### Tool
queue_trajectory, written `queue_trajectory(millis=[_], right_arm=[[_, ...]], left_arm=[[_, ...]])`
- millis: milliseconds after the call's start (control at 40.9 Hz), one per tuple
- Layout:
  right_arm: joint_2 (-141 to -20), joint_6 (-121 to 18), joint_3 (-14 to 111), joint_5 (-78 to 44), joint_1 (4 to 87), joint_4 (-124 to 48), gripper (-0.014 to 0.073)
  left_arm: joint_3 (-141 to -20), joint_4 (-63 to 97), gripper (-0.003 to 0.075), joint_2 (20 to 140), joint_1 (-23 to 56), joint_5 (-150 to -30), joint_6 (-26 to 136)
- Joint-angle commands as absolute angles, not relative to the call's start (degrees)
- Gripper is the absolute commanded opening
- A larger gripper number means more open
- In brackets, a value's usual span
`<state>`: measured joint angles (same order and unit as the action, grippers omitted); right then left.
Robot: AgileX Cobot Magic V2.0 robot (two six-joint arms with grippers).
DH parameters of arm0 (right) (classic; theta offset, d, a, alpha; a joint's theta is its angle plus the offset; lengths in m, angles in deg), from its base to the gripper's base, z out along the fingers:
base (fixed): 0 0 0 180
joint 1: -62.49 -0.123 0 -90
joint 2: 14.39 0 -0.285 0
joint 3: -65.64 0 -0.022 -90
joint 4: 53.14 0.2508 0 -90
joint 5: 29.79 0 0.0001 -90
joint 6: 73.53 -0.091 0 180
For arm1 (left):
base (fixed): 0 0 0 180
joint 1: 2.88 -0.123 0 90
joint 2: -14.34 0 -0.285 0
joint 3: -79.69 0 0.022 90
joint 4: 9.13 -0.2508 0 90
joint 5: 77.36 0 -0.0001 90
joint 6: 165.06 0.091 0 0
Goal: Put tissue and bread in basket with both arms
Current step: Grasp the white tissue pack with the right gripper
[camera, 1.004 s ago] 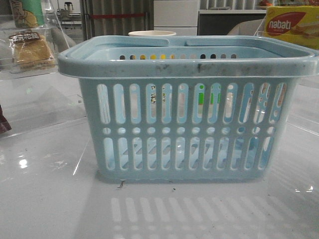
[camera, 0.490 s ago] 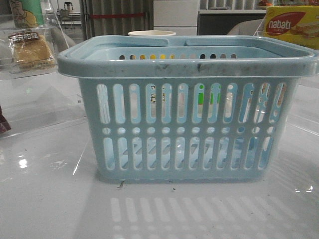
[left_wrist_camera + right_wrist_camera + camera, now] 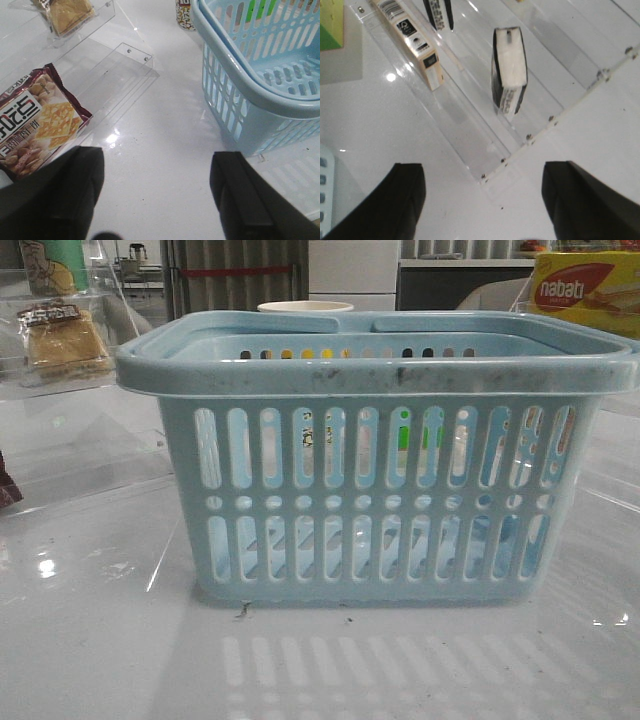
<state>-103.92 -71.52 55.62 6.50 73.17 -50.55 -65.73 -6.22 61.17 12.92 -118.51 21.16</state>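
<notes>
The light-blue slotted basket (image 3: 375, 455) stands in the middle of the table, and its corner shows in the left wrist view (image 3: 260, 85). The bread (image 3: 65, 340), a golden slab in clear wrap, lies on a clear shelf at the far left (image 3: 67, 12). The tissue (image 3: 509, 70), a black pack with a white face, stands on edge in a clear tray. My left gripper (image 3: 157, 195) hangs open over bare table between the shelf and the basket. Short of the tray's corner, my right gripper (image 3: 482, 200) is open and holds nothing. Neither gripper shows in the front view.
A dark red cracker pack (image 3: 37, 120) lies on the clear shelf near my left fingers. A yellow-red nabati box (image 3: 585, 290) sits at the back right, and a cup (image 3: 305, 307) stands behind the basket. A long white box (image 3: 412, 40) stands in the tray beside the tissue.
</notes>
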Motion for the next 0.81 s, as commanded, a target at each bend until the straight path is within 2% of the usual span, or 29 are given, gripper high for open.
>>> queue_trajectory(millis=[0, 294, 661, 734, 783], right_arm=[[-107.0, -71.2, 62.0, 4.5, 73.5, -52.3, 0.0593], [-117.0, -71.2, 69.9, 5.5, 73.5, -56.8, 0.0593], [-122.2, -71.2, 71.1, -0.7, 73.5, -57.0, 0.0589], [-122.5, -71.2, 71.1, -1.4, 73.5, -57.0, 0.0545], [-122.7, -71.2, 71.1, -1.8, 73.5, -57.0, 0.0470]], left_arm=[[-67.3, -6.2, 0.0508, 61.6, 13.3, -113.9, 21.2], [-67.3, -6.2, 0.0508, 61.6, 13.3, -113.9, 21.2], [-67.3, -6.2, 0.0508, 61.6, 13.3, -113.9, 21.2], [-67.3, -6.2, 0.0508, 61.6, 13.3, -113.9, 21.2], [-67.3, -6.2, 0.0508, 61.6, 13.3, -113.9, 21.2]])
